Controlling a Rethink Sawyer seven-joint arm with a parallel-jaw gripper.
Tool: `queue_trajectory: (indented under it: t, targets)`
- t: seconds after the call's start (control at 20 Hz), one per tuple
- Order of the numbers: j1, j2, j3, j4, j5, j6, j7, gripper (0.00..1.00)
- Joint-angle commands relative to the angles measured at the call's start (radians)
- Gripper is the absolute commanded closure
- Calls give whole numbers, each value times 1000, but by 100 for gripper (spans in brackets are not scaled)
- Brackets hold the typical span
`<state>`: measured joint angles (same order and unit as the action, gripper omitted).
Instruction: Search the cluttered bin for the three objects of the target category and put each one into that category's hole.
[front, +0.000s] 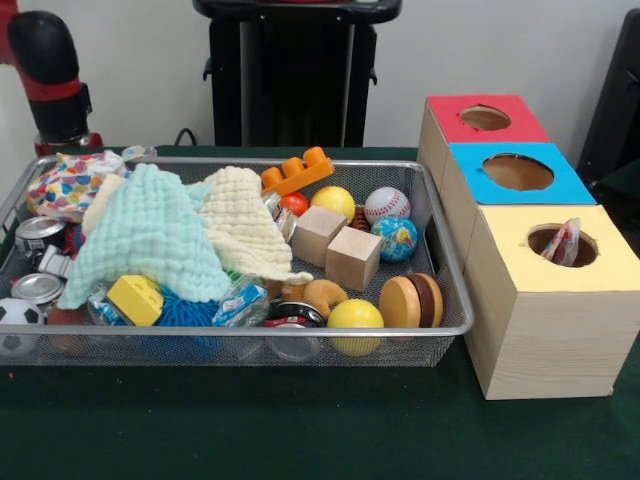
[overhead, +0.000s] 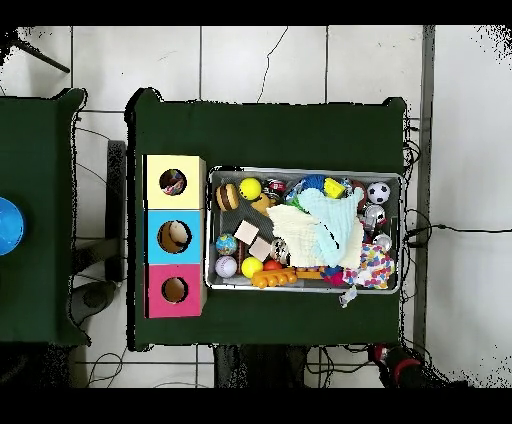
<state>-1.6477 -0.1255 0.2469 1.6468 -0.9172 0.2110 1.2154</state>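
Right now your arm (front: 50, 75) is parked high at one end of the bin (front: 440, 225), and only its red and black body shows, so you cannot tell how the gripper stands or whether it carries anything. The task names no category, so you have to read it from the boxes: the yellow box (front: 555, 310) has a crinkly packet (front: 565, 243) poking out of its hole, which suggests packets go there and one is already in. The overhead view shows something pale inside the blue box (overhead: 152, 236) too, though what it is cannot be told. The red box (front: 450, 120) looks empty from the front. The three boxes stand in a row touching each other, just beside the bin's end opposite the arm, likely so the carry from mesh to hole stays short. In the bin, the green cloth (front: 145, 235) and the cream cloth (front: 240, 225) are draped over the middle of the heap, hiding what lies beneath; that is probably deliberate, to make you dig. A foil packet (front: 240, 300) shows at the near edge, partly under the green cloth, beside the blue spiky ball (front: 185, 312). The balls, two wood cubes (front: 335, 245) and cans (front: 40, 235) lie exposed round the sides. If packets are your target, you will likely need to lift the cloths aside first.
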Motion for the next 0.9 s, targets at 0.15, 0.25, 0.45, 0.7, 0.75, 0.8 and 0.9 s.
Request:
queue_trajectory:
  t: [0.15, 0.25, 0.45, 0.7, 0.75, 0.8, 0.9]
  targets:
    - [165, -341, -53, 131, -38, 65, 9, 0]
    - [201, -412, -83, 178, -23, 78, 24, 0]
    - [245, -530, -99, 256, 18, 117, 21, 0]
    - [300, -638, -125, 337, 77, 170, 45, 0]
    - [308, -659, -129, 359, 86, 166, 56, 0]
    - [323, -679, -139, 382, 95, 161, 76, 0]
    - [341, -714, -147, 429, 109, 141, 102, 0]
